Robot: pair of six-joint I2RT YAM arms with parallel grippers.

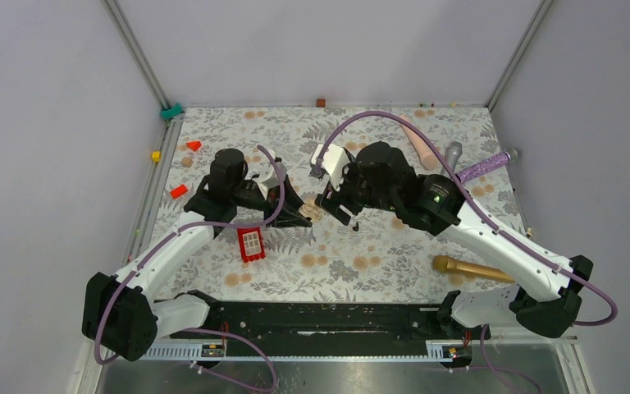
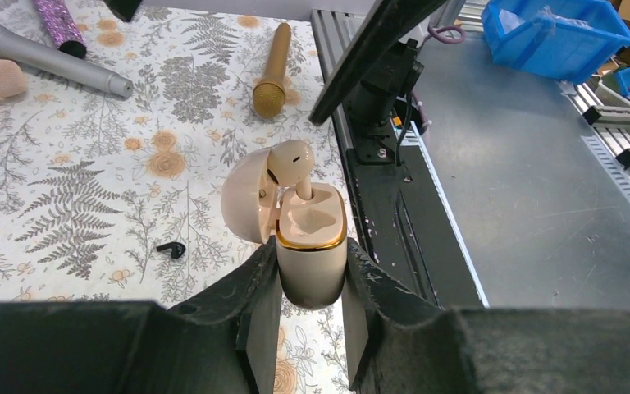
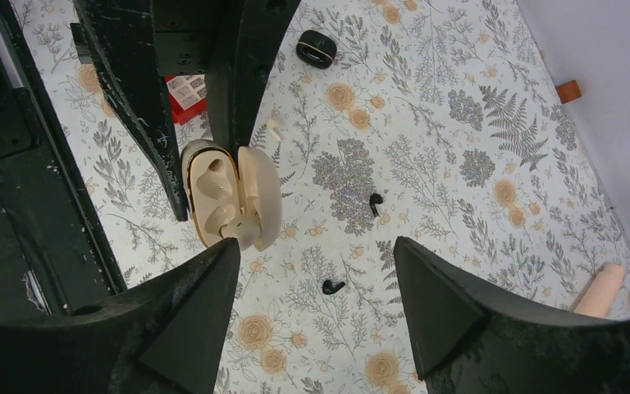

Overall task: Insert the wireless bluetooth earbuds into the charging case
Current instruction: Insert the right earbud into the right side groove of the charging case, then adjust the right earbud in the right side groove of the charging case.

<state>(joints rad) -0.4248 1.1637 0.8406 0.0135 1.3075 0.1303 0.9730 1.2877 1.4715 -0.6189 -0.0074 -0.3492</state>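
The left claw is clamped on a beige, gold-rimmed plastic charging case. The lid is open and a beige earbud stands stem-down inside. The right claw gapes wide and empty beside that case. One tiny black bulb-and-stem earbud lies on the floral tabletop under its gap, a second black earbud just beyond.

The left gripper clamps a beige charging case, lid open, one beige earbud standing in a socket. A black earbud lies near it on the floral mat; a gold microphone rests farther right.
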